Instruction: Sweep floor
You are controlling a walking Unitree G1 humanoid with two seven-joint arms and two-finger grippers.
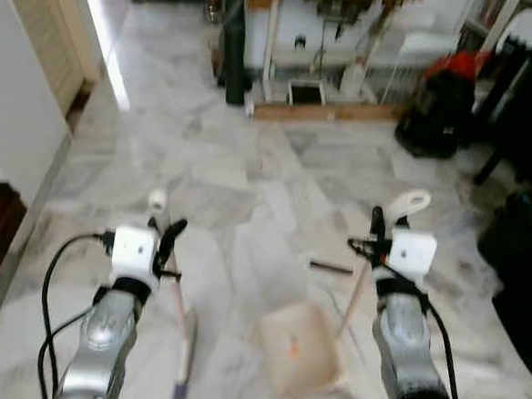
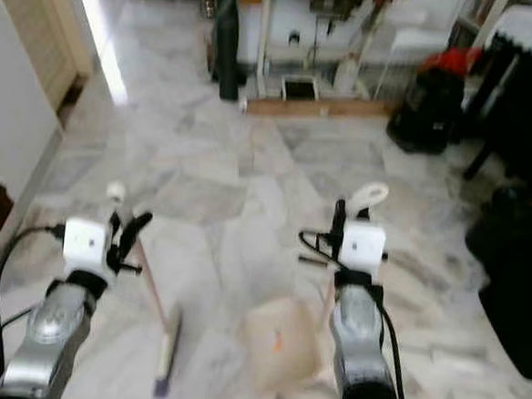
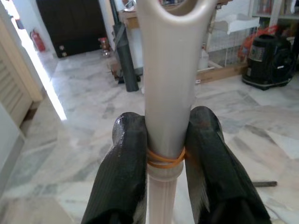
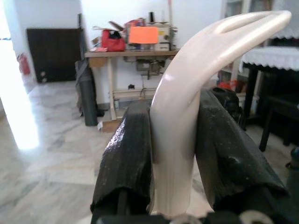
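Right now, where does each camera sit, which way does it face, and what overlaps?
Left eye view: on the head, facing forward and down at the grey marble floor; both silver arms show.
Right eye view: same scene, shifted sideways.
Left wrist view: along the left claw, shut on the cream plastic broom handle.
Right wrist view: along the right claw, shut on the curved cream dustpan handle.
Shared: both wrist views show the wooden sewing table.

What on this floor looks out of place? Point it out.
A small dark stick-like object lies loose on the marble floor, just ahead of the dustpan. An orange speck sits in the pan. Nothing else stands out.
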